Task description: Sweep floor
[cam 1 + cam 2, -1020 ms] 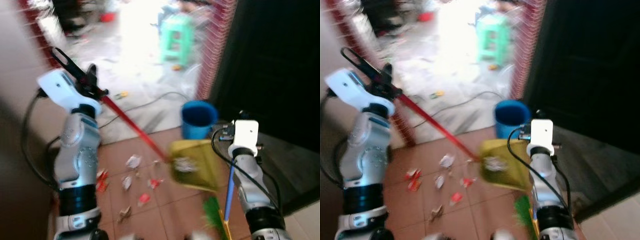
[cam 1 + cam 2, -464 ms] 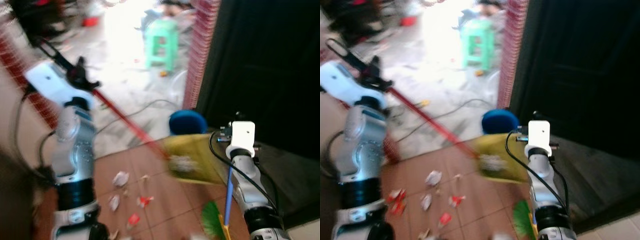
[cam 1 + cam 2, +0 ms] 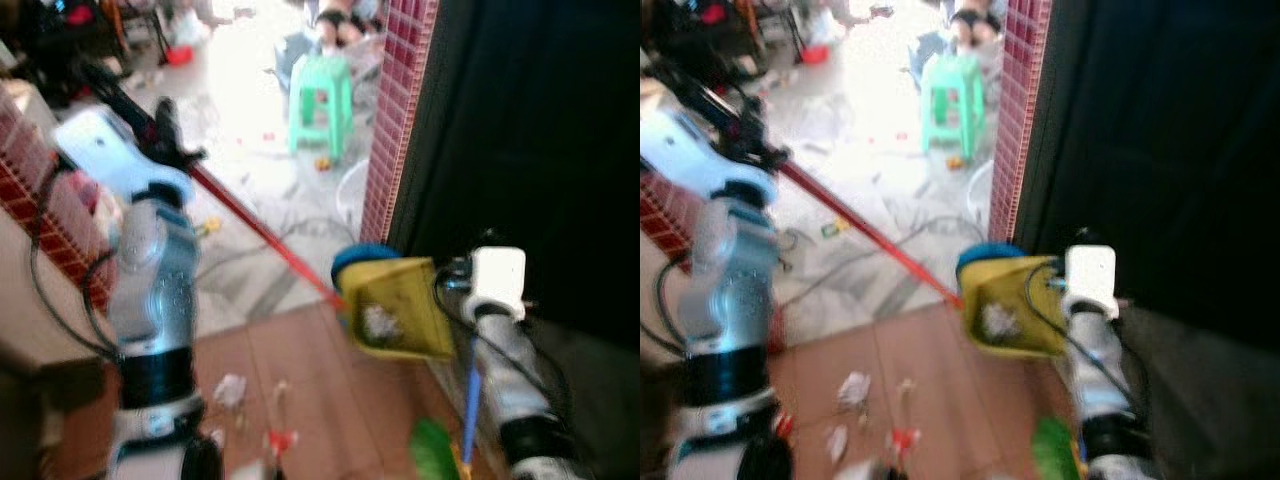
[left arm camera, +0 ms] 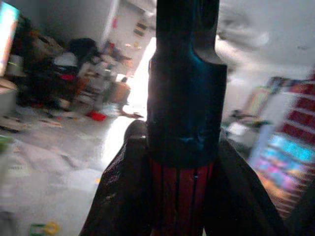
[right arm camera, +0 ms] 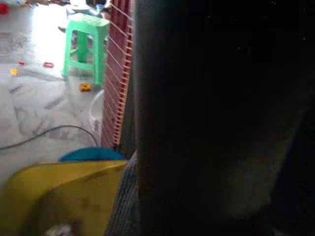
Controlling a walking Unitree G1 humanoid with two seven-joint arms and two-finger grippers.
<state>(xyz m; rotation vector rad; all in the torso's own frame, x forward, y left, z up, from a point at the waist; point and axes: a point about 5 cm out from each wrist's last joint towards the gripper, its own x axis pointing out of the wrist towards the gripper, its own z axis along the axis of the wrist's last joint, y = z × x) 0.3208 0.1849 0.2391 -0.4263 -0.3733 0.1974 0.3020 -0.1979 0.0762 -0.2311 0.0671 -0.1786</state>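
The left tool [image 3: 165, 130] sits at about ten o'clock in the head view, its two black fingers [image 4: 123, 196] closed around the ribbed red handle [image 4: 181, 196] of a long red-shafted yellow plastic dustpan [image 3: 395, 308]. The shaft runs down from ten o'clock toward the centre, where the yellow pan hangs tilted with a pale crumpled scrap [image 3: 378, 320] lying inside it. Just behind the pan, the rim of a round blue bucket [image 3: 352, 258] peeks out, standing beside a red tiled pillar [image 3: 395, 120].

The right arm, with its white wrist camera block [image 3: 498, 280], rises at five o'clock. A blue-handled broom with green bristles [image 3: 435, 450] lies along this arm, the blue stick [image 3: 470, 400] touching it; I cannot tell how the right tool's fingers stand.

On the terracotta tiled floor [image 3: 320, 390], at about seven o'clock, several small paper scraps [image 3: 230, 390] in white and red lie scattered. At twelve o'clock a green plastic stool [image 3: 322, 100] stands on the bright grey floor, with a dark cable [image 3: 840, 270] trailing nearby.
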